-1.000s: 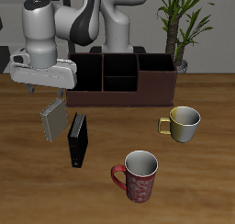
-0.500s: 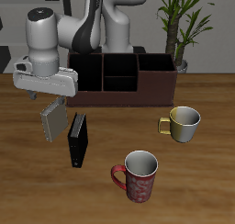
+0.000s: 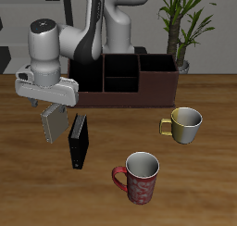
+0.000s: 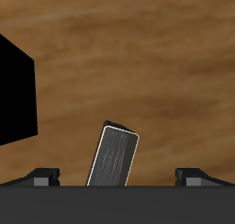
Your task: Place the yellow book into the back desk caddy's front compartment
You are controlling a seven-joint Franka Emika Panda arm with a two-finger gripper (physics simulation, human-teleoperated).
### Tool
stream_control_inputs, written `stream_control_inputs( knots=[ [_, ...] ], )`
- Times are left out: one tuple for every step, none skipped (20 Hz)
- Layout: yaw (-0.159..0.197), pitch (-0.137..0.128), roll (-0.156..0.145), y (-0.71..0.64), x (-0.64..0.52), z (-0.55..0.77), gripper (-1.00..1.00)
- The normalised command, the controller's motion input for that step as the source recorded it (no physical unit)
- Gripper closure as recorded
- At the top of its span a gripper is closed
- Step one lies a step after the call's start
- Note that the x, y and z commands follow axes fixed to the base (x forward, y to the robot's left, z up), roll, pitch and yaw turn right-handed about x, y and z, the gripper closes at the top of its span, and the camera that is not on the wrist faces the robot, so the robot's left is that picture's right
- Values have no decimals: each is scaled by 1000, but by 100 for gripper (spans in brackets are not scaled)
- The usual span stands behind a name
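Caddy — wide, dark, sits well behind the book; its small front cell looks empty. Black book stands just beside the yellow book, on the side toward the mugs. Yellow book stands tilted on the table in front of the caddy, directly under the gripper. Fingers apart, straddling it in the wrist view, nothing clamped. Judgement: light, stiff hardback, smooth covers — pinch across the thin faces near the top edge, squarely, or it may swing.
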Motion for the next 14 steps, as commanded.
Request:
stream_control_inputs(
  knots=[
    [6, 58, 29, 91, 153, -371, -100],
    [-36, 27, -15, -50, 30, -133, -100],
    [27, 45, 76, 230, 118, -353, -100],
    [23, 42, 11, 126, 88, -230, -100],
    [-36, 19, 4, -15, 10, -108, -100],
    [51, 32, 17, 112, 140, -350, -100],
    [3, 21, -15, -5, 52, -182, -100],
    [0, 0, 0, 0, 0, 0, -100],
    [0, 0, 0, 0, 0, 0, -100],
    [0, 0, 0, 0, 0, 0, -100],
    [-146, 136, -60, -143, 172, -538, 100],
    [-1, -4, 18, 50, 21, -5, 100],
    [24, -9, 9, -2, -9, -2, 100],
    [13, -6, -9, 14, 25, 50, 100]
  ],
)
